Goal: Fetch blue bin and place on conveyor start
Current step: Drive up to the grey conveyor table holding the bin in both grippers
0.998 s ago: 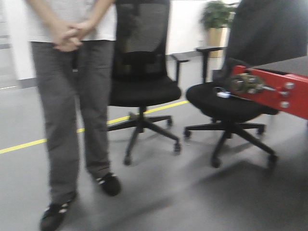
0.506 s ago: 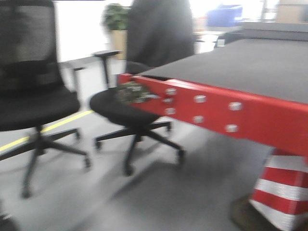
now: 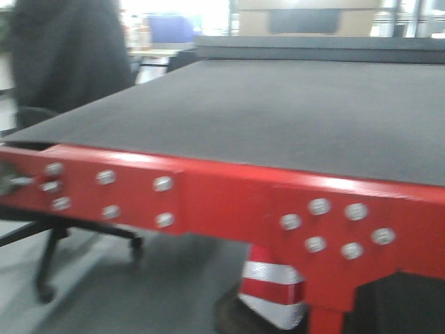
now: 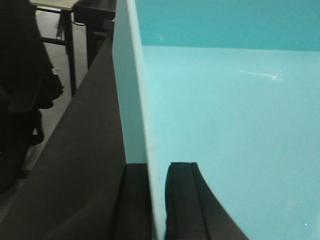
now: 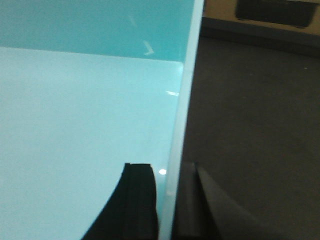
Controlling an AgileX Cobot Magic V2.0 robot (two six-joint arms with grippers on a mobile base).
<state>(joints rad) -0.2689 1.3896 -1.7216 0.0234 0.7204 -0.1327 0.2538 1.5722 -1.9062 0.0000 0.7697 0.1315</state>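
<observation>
bin [image 4: 225,125]: smooth plastic, shiny, with small bright glints
belt [image 3: 278,118]: matt, a bit rough, like woven cloth
frame [image 3: 222,202]: painted metal, smooth, a little glossy
bolts [image 3: 163,183]: bare shiny metal

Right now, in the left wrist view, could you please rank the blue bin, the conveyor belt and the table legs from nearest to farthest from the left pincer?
1. blue bin: its wall is clamped in the left pincer.
2. conveyor belt: the dark surface just left of that wall.
3. table legs: top left, beyond the belt's edge.
</observation>
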